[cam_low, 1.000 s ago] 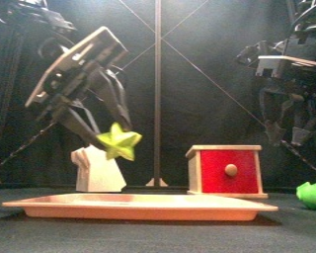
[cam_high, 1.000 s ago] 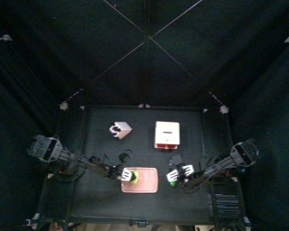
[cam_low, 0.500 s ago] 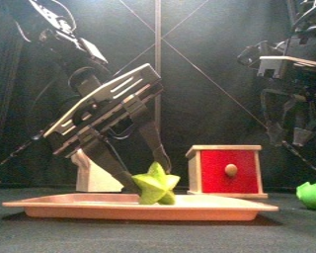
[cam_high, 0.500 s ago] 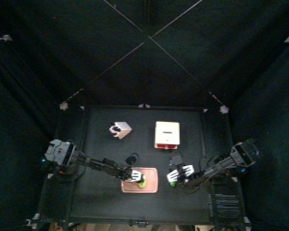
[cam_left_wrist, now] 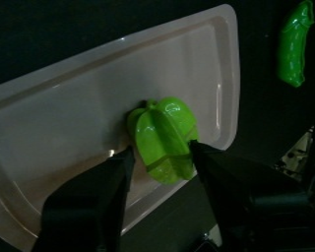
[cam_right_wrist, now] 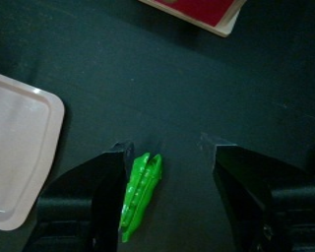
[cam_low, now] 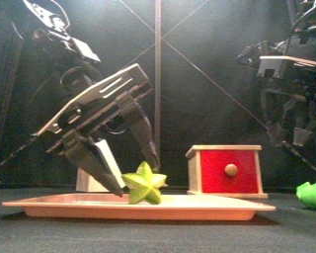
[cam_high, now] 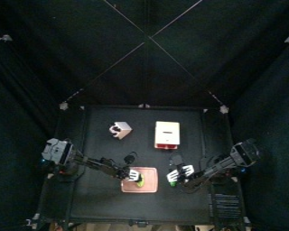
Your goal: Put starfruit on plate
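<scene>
**A:** ok whats around the plate [cam_low: 134, 205] rn? anything in the way?

**B:** not much. Behind it there's a cream block w/ a red end [cam_low: 225, 169] off to the right, and a small white cube [cam_high: 118, 130] further back on the left; in the front view the left arm mostly hides that one. Also a green thing [cam_right_wrist: 142, 193] lying flat on the table [cam_high: 195, 144] just off the plate's right edge, directly below the right gripper [cam_right_wrist: 169, 162]. Nothing sits betw the starfruit and the plate, it's already on it.

**A:** where's the starfruit [cam_low: 145, 184] vs the left gripper [cam_low: 118, 166]?

**B:** fruit is on the plate, roughly mid, a bit toward the right half. Left gripper hangs right over it, tilted, jaws spread wide w/ one on each side of the fruit. In the wrist view there's no clear gap at the jaw tips, so can't tell if it's let go or pinched.

**A:** which way's it pointing?

**B:** front view shows the star profile face-on, one point up, so the long axis runs front to back across the plate. Wrist cam shows ridges running lengthwise betw the jaws.

**A:** right arm?

**B:** parked at the right, jaws apart, holding nothing.
</scene>
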Motion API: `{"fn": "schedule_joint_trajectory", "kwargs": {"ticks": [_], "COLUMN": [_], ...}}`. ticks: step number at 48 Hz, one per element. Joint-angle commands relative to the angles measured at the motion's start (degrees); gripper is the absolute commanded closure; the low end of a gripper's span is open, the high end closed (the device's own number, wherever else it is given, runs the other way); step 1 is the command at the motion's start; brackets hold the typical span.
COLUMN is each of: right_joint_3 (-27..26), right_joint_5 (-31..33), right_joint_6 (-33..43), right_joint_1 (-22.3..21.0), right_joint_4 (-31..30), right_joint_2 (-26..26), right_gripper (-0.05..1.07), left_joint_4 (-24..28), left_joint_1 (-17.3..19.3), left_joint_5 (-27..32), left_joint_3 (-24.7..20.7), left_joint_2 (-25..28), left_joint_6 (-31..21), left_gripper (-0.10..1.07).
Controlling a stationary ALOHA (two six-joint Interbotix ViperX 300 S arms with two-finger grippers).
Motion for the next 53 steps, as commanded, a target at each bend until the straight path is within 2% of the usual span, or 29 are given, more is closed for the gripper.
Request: {"fn": "schedule_joint_trajectory", "kwargs": {"ticks": [1,11,53], "right_joint_3": [-0.53,-0.53,-0.44], "right_joint_5": [0.09,0.09,0.09], "right_joint_6": [0.09,0.09,0.09], "right_joint_1": [-0.09,-0.09,1.05], "right_joint_4": [-0.09,-0.09,1.67], "right_joint_2": [-1.23,-1.23,-1.14], "right_gripper": [0.13,0.13,0.13], "left_joint_4": [0.18,0.0,-0.79], "left_joint_1": [0.18,0.0,0.18], "left_joint_5": [-0.26,0.09,-0.7], "left_joint_3": [-0.62,-0.62,0.79], "left_joint_2": [-1.41,-2.11,-6.15], "left_joint_6": [0.09,0.0,0.26], "left_gripper": [0.06,-0.02,-0.02]}}
